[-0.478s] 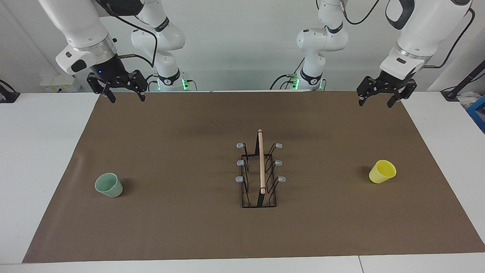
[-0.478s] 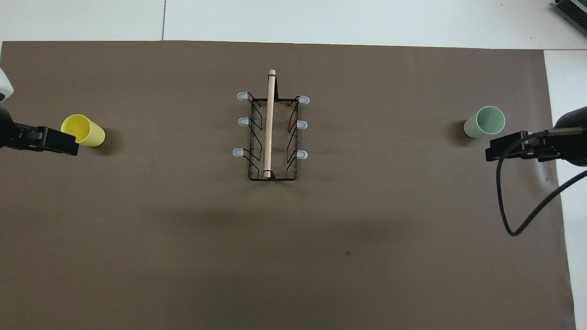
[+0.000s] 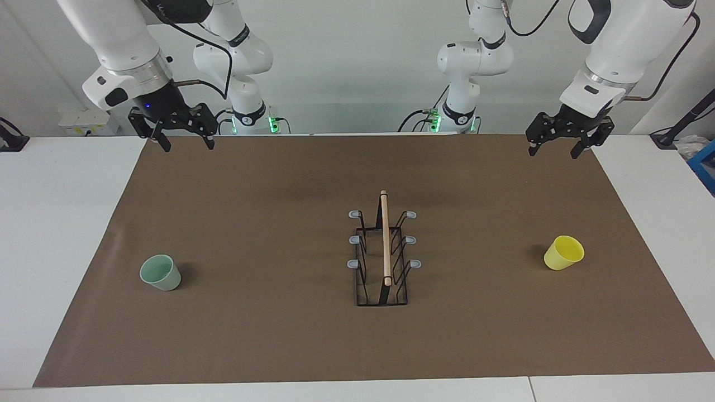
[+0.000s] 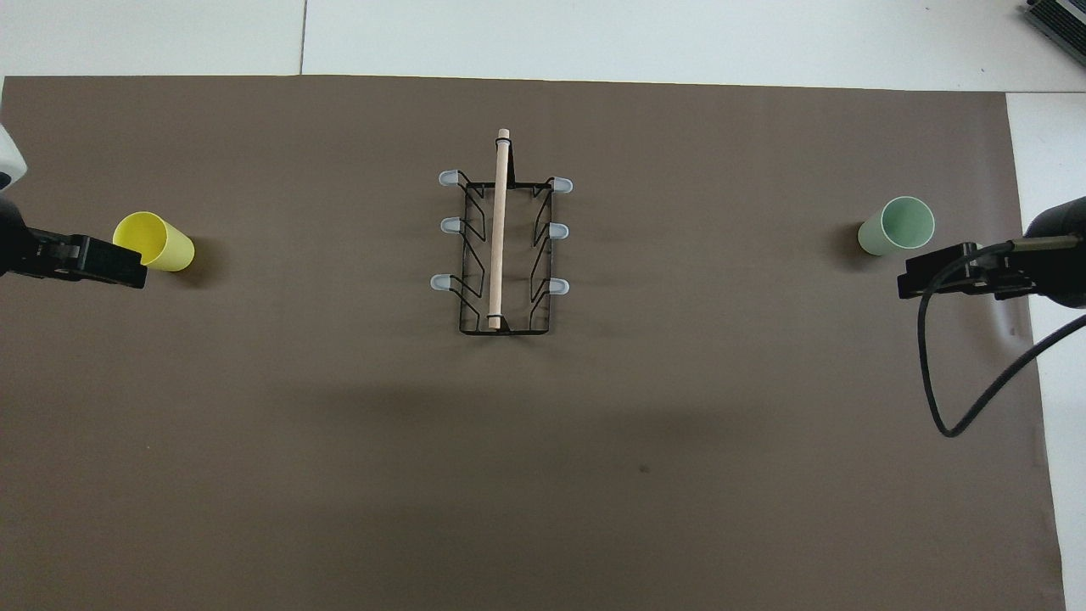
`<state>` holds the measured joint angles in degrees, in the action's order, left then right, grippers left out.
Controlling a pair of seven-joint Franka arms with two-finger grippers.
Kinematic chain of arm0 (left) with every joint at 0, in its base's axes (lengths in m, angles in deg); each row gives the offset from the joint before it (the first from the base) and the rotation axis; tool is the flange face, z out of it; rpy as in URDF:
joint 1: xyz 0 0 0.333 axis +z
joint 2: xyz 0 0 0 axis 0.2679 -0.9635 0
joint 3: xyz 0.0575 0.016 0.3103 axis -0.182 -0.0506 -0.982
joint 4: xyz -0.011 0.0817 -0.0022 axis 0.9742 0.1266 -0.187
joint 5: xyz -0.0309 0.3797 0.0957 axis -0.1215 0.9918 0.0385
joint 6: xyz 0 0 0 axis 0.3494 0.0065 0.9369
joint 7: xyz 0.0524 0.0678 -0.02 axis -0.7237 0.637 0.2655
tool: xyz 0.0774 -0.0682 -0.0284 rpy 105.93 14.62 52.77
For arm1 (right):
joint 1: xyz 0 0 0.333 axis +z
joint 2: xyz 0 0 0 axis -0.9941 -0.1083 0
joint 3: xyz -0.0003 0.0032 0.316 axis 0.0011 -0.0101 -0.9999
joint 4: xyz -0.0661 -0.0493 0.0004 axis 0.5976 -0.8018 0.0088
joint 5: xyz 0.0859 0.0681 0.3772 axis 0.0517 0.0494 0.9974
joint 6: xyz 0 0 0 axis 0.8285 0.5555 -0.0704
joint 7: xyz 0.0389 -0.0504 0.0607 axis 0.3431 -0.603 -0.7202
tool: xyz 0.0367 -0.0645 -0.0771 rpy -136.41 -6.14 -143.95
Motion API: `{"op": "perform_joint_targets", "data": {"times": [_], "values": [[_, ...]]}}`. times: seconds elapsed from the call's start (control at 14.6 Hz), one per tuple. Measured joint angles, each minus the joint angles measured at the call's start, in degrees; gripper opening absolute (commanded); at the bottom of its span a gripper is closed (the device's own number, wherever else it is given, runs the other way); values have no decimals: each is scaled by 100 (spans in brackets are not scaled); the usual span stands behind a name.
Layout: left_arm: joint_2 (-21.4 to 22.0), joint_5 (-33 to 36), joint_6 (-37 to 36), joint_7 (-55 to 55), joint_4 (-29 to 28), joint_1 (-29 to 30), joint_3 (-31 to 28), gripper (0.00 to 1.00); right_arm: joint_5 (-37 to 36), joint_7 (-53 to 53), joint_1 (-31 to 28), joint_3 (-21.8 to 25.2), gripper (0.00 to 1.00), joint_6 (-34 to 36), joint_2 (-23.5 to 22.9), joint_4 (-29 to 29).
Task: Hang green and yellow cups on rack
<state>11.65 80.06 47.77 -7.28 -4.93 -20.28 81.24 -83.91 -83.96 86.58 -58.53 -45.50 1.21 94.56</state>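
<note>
The rack [image 3: 384, 251] [image 4: 501, 238], black wire with a light wooden top bar and grey-tipped prongs, stands mid-mat with nothing on it. A mint green cup [image 3: 161, 272] [image 4: 897, 226] stands mouth up toward the right arm's end of the table. Toward the left arm's end, a yellow cup [image 3: 563, 252] [image 4: 154, 242] also stands mouth up. My right gripper [image 3: 188, 144] hangs open and empty high over the mat's edge by the robots. The left gripper [image 3: 552, 152] hangs the same way over its own corner, open and empty.
A brown mat [image 3: 279, 335] covers most of the white table [image 3: 56, 223]. A black cable [image 4: 933, 373] loops down from the right arm. Blue and black gear [image 3: 701, 159] sits off the mat at the left arm's end.
Both grippers have stayed still. The cups and the rack have not moved.
</note>
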Motion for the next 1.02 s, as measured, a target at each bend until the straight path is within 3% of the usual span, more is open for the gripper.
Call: {"op": "perform_joint_targets", "data": {"times": [0.55, 1.02], "values": [[2, 0, -24, 18, -2, 0, -7, 100, -55, -38, 13, -2, 100, -23, -16, 0], [-25, -6, -15, 43, 3, 1, -114, 100, -822, -1090, 165, -46, 100, -155, -294, 37]]}}
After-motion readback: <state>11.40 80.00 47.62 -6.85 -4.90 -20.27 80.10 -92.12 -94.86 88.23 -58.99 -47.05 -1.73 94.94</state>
